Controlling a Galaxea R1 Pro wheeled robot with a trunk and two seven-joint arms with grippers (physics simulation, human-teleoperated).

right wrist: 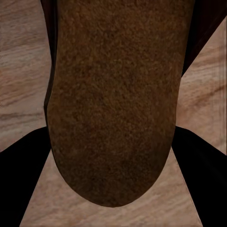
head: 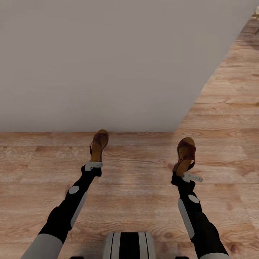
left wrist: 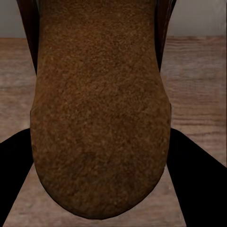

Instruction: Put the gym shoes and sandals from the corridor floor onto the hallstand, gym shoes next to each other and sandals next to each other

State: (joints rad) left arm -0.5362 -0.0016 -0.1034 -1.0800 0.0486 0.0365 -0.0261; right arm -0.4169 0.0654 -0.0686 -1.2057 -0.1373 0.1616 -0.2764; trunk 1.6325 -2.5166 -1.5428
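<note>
Left gripper (head: 94,166) was clamped on the heel of one sandal (head: 99,145); right gripper (head: 190,177) likewise gripped the other sandal (head: 186,155). Both were dark brown leather with grainy tan insoles and rounded heels, carried above the wood-plank corridor floor (head: 136,187). A plain grey wall (head: 108,64) stood directly ahead.

likely home corridor, wood-plank floor (head: 144,201), plain wall (head: 108,64)

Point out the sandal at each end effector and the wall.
left sandal (head: 99,142), head view, on its dark strap.
right sandal (head: 187,150), head view, on its dark strap.
wall (head: 108,61), head view, on its plain face.
</note>
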